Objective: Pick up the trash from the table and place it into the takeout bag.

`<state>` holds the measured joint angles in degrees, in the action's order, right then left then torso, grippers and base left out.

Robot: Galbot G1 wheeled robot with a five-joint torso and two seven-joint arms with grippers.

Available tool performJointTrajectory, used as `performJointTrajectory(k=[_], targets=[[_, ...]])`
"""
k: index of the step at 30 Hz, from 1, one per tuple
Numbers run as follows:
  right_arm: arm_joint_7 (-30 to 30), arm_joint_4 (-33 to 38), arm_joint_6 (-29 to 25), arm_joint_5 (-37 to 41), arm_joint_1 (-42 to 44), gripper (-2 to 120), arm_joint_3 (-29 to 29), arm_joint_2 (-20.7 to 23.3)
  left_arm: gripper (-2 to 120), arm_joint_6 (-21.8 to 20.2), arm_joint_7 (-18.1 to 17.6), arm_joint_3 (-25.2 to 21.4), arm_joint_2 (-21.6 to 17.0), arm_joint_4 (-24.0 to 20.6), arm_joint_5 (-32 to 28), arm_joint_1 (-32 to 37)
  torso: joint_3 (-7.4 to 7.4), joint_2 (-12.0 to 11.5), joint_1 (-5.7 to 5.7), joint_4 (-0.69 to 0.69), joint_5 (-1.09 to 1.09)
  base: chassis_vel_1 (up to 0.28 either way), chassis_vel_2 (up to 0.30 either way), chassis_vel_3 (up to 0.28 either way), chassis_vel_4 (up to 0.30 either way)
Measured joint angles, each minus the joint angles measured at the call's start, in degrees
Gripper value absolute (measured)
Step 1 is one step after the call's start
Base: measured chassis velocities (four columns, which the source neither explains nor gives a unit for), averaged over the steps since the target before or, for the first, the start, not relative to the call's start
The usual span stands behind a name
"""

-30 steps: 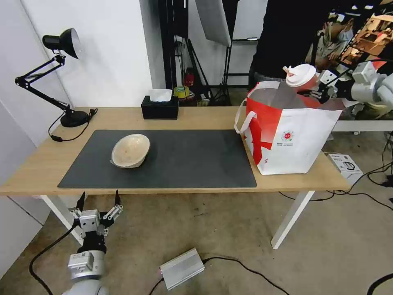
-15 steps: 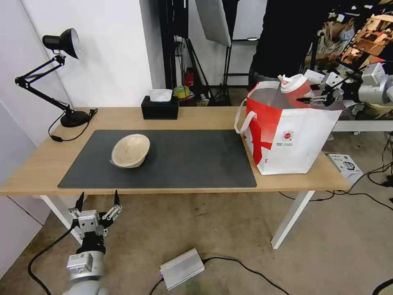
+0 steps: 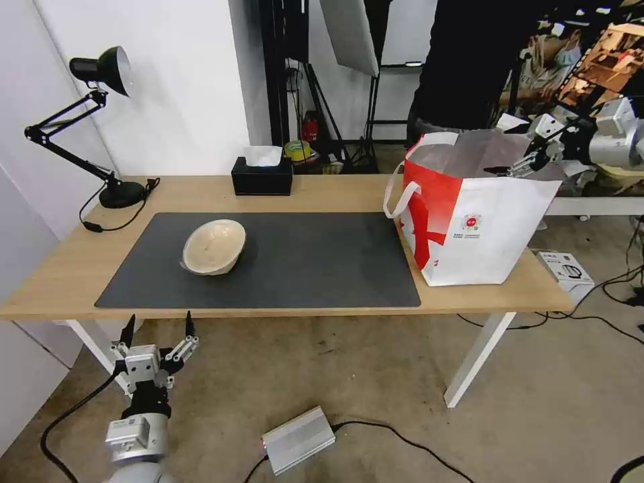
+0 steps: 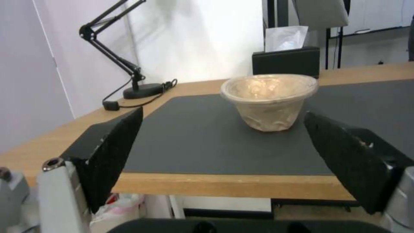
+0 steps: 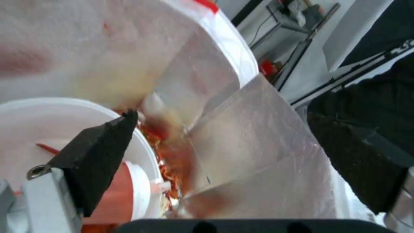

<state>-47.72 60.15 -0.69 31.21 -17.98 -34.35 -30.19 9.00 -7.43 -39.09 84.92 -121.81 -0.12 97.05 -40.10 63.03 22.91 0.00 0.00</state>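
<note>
White walls and a grey concrete floor surround the long light-wood tabletop [image 3: 322, 194], which carries a large dark grey rectangular mat [image 3: 302, 261] across its middle. At the end of the tabletop just beyond the mat's edge stands the large boxy white-and-red takeout bag [image 3: 479, 225] with silver foil lining, upright, its mouth open. The right wrist view looks down into that bag, where a wide white round bowl [image 5: 51, 129] and a red drink cup with a white lid [image 5: 116, 194] lie inside against the foil, red wrappers showing beside them. On the mat, well apart from the bag, sits a beige shallow disposable bowl [image 3: 215, 246], tilted in the head view. Behind the mat near the wall stands a black tissue box [image 3: 262, 176], and at the far end from the bag a black desk lamp [image 3: 100, 74]. The right gripper [image 3: 520, 164] hangs over the bag's open mouth with its fingers spread wide and nothing between them. The left gripper [image 3: 155, 332] waits just in front of the tabletop's front edge, a little above its height, facing the beige bowl, its fingers also wide and empty.
</note>
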Motion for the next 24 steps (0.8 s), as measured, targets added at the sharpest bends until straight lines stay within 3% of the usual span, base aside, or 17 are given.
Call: performJointTrajectory(k=[7,9,10,13,14,16,21,22,24], targets=[[3.96,5.25,1.02,5.01,0.4,100,1.56,1.18,100,0.02,-0.01,0.09,0.02,-0.28,0.11,0.06,0.0,0.0,0.0,-0.01,0.0,0.0,0.0,0.0,0.0],[10.44,10.03,2.86,11.19,0.48,100,2.22,1.4,100,0.02,-0.01,0.09,-0.01,-0.47,0.13,0.07,0.0,0.0,0.0,-0.01,0.0,0.0,0.0,0.0,0.0],[10.44,10.03,2.86,11.19,0.48,100,2.22,1.4,100,0.02,-0.01,0.09,-0.01,-0.47,0.13,0.07,0.0,0.0,0.0,-0.01,0.0,0.0,0.0,0.0,0.0],[20.74,16.61,4.66,17.59,0.73,100,2.85,1.22,100,0.02,-0.01,0.04,-0.04,-0.58,0.14,0.08,0.0,0.0,0.0,0.01,-0.02,0.0,0.0,0.0,0.0],[20.74,16.61,4.66,17.59,0.73,100,2.85,1.22,100,0.02,-0.01,0.04,-0.04,-0.58,0.14,0.08,0.0,0.0,0.0,0.01,-0.02,0.0,0.0,0.0,0.0],[28.51,21.7,5.8,21.6,1.45,100,3.45,0.93,100,0.02,-0.02,0.01,0.04,-0.61,0.15,0.17,0.0,0.0,0.0,0.01,-0.02,0.0,0.0,0.0,0.0],[41.13,28.67,6.93,24.64,3.07,100,5.12,0.49,100,0.02,-0.03,-0.2,0.14,-0.64,0.15,0.45,0.0,0.0,0.0,0.02,-0.02,0.0,0.0,0.0,0.0],[41.13,28.67,6.93,24.64,3.07,100,5.12,0.49,100,0.02,-0.03,-0.2,0.14,-0.64,0.15,0.45,0.0,0.0,0.0,0.02,-0.02,0.0,0.0,0.0,0.0],[48.98,32.91,7.63,25.42,4.61,100,7.06,1.09,100,0.02,-0.03,-0.31,0.18,-0.66,0.15,0.72,0.0,0.0,0.0,0.01,-0.02,0.0,0.0,0.0,0.0]])
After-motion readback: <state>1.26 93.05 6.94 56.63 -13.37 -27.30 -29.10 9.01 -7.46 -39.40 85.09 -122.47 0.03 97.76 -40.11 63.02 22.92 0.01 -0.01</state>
